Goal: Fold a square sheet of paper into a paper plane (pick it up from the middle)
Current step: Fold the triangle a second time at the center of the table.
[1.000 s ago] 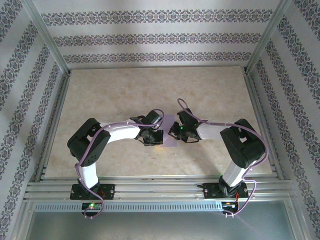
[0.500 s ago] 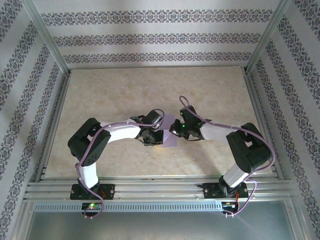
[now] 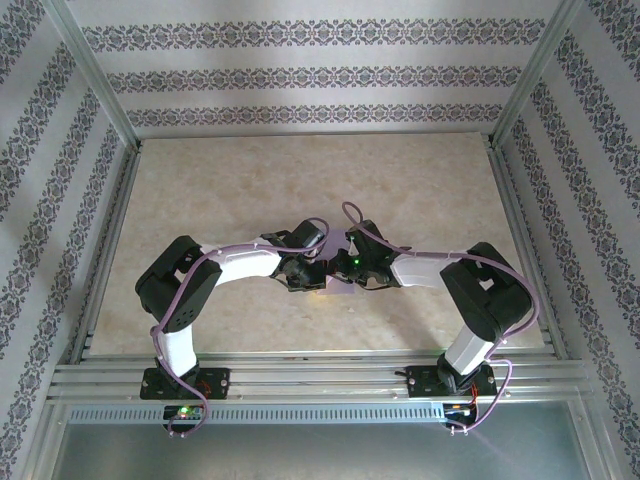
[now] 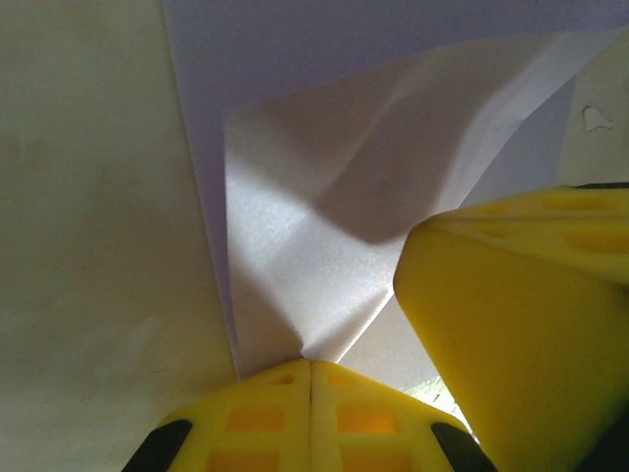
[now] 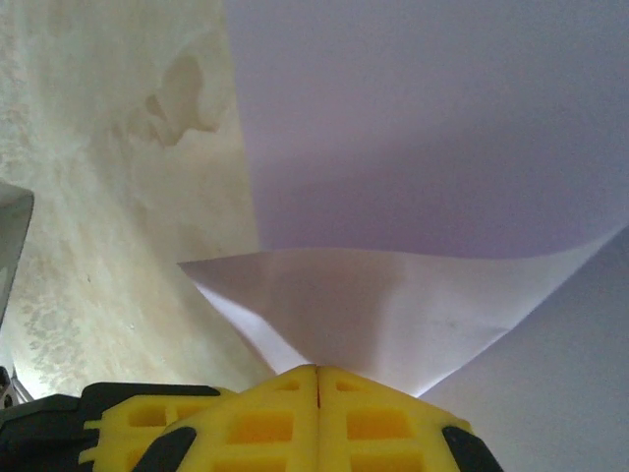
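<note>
The paper (image 3: 338, 288) lies at the surface (image 3: 300, 180) centre; left gripper (image 4: 311, 362) and right gripper (image 5: 316, 368), facing, each pinch a raised flap.

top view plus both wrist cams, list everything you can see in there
paper: one, pale lavender, mid-table between the tools, a flap lifted at each
table: one, beige marbled, under everything
walls: three, white with dark patterned stripes, around the table
frame: one, silver metal, table edges and near rail
left arm: one, black and white, reaching inward
right arm: one, black and white, reaching inward
left tool: one, yellow, shut on a paper flap
right tool: one, yellow, shut on a paper flap
</note>
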`<state>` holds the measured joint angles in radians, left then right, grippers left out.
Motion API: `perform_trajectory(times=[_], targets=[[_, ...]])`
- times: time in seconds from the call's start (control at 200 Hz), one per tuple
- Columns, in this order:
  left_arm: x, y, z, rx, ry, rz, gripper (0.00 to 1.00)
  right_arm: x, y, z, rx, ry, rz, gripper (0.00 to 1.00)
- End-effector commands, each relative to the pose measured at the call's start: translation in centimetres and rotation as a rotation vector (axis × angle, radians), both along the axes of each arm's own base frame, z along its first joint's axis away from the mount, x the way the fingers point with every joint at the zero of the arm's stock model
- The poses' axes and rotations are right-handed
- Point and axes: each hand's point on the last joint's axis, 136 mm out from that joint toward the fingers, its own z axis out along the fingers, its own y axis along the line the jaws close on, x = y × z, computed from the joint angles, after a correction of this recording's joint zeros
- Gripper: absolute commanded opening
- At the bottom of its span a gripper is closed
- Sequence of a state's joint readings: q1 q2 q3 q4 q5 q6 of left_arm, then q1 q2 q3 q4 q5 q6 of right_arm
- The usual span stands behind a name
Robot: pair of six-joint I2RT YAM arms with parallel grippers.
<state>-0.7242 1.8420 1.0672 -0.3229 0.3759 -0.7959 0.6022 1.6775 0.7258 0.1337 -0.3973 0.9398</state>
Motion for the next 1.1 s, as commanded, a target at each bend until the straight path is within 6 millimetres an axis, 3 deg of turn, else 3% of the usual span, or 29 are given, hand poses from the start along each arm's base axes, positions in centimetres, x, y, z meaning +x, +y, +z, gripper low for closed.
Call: perform_trajectory(times=[0.0,0.46,0.68,0.859,0.974,1.094], targets=[[-0.6,1.3,-1.3,0.048,0.042,0.003,0.0,-0.2,0.3,-0.6,0.02,0.021,0.0,0.0],[-1.0,0.9,0.1,0.006,0.034,-0.014,0.01,-0.7,-2.5,-3.8,-0.092,0.097,-0.07,0.0],[-3.0,3.0,-0.8,0.078,0.088,-0.024,0.01,-0.7,-2.7,-4.3,-0.103,0.115,-0.081,0.0],[-3.8,3.7,-0.2,0.092,0.094,-0.042,0.02,-0.6,-2.7,-4.4,-0.106,0.123,-0.086,0.0],[-3.1,3.6,1.0,0.093,0.054,-0.051,0.02,-0.7,-2.7,-4.4,-0.106,0.126,-0.086,0.0],[-1.0,2.0,3.6,0.017,-0.041,-0.032,0.02,-0.7,-2.8,-4.5,-0.108,0.128,-0.088,0.0]])
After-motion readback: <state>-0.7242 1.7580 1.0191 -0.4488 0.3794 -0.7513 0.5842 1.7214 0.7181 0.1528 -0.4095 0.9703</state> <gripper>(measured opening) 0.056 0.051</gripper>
